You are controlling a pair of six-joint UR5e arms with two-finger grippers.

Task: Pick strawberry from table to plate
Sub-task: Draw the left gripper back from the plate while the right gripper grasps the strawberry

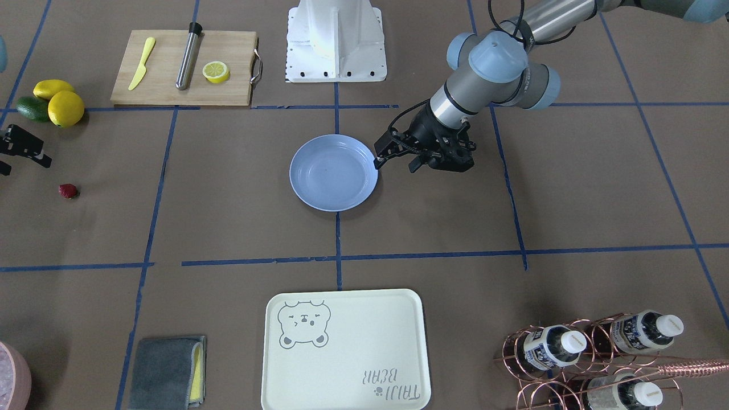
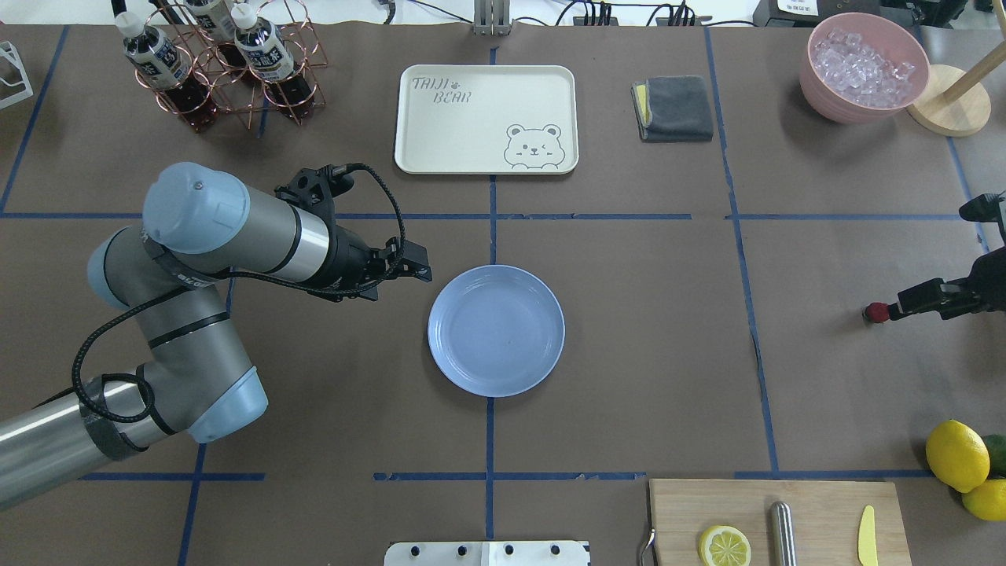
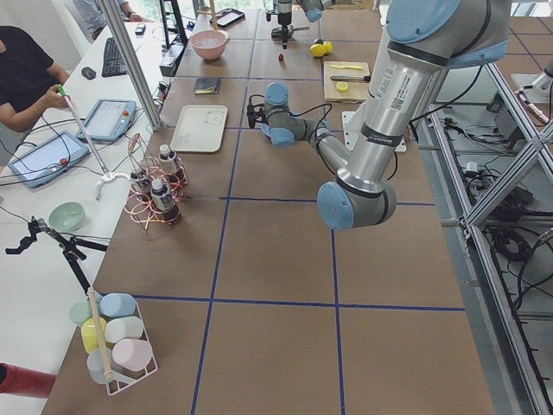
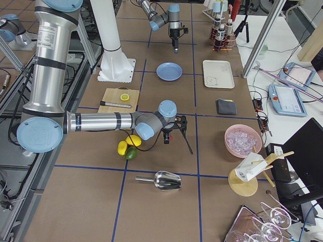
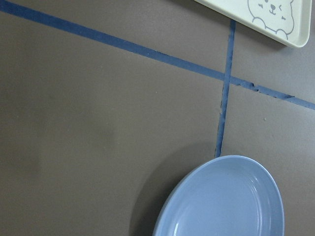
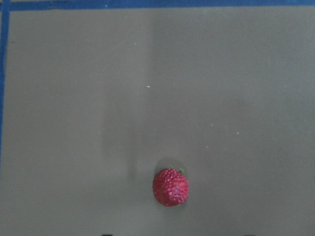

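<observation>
1. Lying on the table (image 1: 228, 188) near the right gripper (image 1: 21, 162), well apart from the plate (image 1: 296, 171), the strawberry (image 6: 170, 187) is dark red and dimpled, with a green fleck.
2. The tray (image 2: 440, 134) reads "TAIJI BEAR".
3. The right jaws stand apart, partly cut off. The left gripper (image 1: 396, 165) looks parted beside the plate.

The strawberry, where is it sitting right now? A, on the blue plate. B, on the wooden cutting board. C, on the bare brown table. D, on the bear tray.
C: the strawberry lies on the brown table, well apart from the plate, which holds nothing.
</observation>
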